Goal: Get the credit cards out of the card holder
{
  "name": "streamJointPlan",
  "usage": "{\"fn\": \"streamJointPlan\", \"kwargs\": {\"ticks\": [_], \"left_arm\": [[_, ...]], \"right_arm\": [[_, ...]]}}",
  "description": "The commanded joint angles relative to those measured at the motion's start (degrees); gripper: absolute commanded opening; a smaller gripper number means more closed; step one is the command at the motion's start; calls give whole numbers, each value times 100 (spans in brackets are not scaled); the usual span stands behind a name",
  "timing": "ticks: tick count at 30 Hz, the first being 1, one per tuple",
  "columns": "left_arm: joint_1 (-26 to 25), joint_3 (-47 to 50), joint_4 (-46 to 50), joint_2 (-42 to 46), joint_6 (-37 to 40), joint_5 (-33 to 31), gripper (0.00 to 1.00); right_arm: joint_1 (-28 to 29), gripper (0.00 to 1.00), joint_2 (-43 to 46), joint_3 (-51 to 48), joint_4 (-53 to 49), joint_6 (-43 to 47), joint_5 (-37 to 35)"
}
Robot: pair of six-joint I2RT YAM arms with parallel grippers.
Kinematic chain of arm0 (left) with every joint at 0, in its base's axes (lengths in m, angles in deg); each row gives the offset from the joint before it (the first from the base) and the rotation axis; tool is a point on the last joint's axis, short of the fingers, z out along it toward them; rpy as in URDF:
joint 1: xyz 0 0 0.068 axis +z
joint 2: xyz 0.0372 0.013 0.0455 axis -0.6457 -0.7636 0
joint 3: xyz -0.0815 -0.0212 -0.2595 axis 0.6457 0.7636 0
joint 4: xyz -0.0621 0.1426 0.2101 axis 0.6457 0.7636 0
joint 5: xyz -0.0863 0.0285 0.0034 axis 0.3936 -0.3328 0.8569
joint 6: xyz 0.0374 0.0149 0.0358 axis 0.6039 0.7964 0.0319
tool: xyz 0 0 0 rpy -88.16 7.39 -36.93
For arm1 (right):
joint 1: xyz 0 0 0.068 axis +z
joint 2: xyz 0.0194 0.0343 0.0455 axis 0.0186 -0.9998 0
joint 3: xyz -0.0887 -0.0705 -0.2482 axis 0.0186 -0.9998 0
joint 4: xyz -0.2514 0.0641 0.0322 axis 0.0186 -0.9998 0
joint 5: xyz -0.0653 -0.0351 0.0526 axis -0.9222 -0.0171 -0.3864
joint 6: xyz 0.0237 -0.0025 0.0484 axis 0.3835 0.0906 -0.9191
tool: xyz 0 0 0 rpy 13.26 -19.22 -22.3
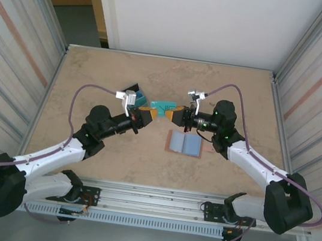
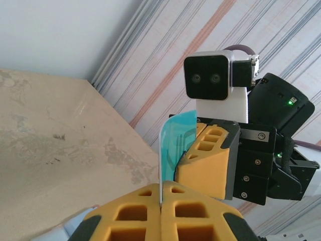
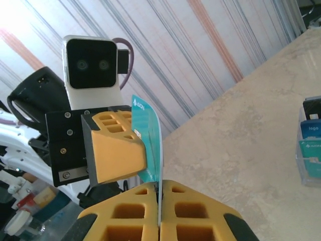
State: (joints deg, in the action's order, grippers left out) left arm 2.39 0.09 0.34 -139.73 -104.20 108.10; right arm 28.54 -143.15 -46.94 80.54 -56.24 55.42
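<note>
Salmon-rimmed and blue-grey inside, the card holder [image 1: 183, 143] lies open and flat on the table [image 1: 95, 74], nearest the arm bases. Just beyond it, above the table, the left gripper [image 1: 149, 113] and right gripper [image 1: 170, 114] meet tip to tip, each clamped tight on the same teal card [image 1: 163, 105]. Farther back on the left sits a card stand with cards in it.

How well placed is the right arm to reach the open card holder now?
Probably not yet. The card holder lies open and uncovered near the right hand, but that hand is shut on a teal card the left hand also pinches; it must let go first.
</note>
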Motion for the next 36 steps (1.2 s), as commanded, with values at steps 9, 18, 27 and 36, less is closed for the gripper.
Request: {"fn": "streamJointPlan", "kwargs": {"ticks": [9, 18, 27, 36], "left_arm": [[527, -473, 1191, 475, 612, 739, 43], [653, -1968, 4299, 867, 3127, 1512, 62], [55, -2870, 5581, 40, 4382, 1597, 59], [-63, -3558, 6189, -683, 4857, 2003, 52]], "right_arm": [[54, 0, 756, 562, -2263, 1444, -157], [63, 0, 1129, 875, -4029, 2571, -62], [227, 0, 1081, 1055, -4483, 2890, 26], [397, 0, 981, 1172, -4666, 3067, 146]]}}
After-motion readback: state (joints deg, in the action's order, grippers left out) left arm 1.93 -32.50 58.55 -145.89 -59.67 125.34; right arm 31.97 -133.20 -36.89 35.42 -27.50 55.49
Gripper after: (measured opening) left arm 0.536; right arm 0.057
